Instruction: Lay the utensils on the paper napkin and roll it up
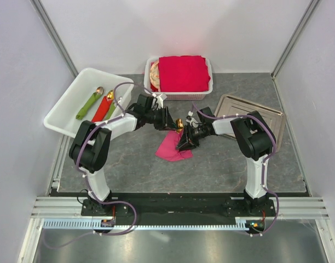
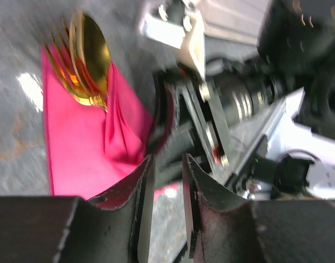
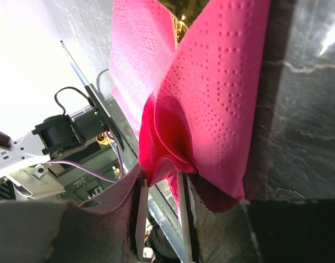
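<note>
The thin, limp napkin (image 1: pixel 170 148) looks tear-prone around slick, stiff utensils (image 2: pixel 88 55), so pinch its fold gently; left hand (image 2: pixel 167 161) and right hand (image 3: pixel 160 181) stand slightly parted.

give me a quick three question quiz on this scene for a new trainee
1. True or false: the paper napkin lies outside the basket.
2. Which one holds the green bundle? A) white bin B) basket C) paper napkin
3. In one word, what colour are the utensils?
Key: 1 true; 2 A; 3 gold.
</note>
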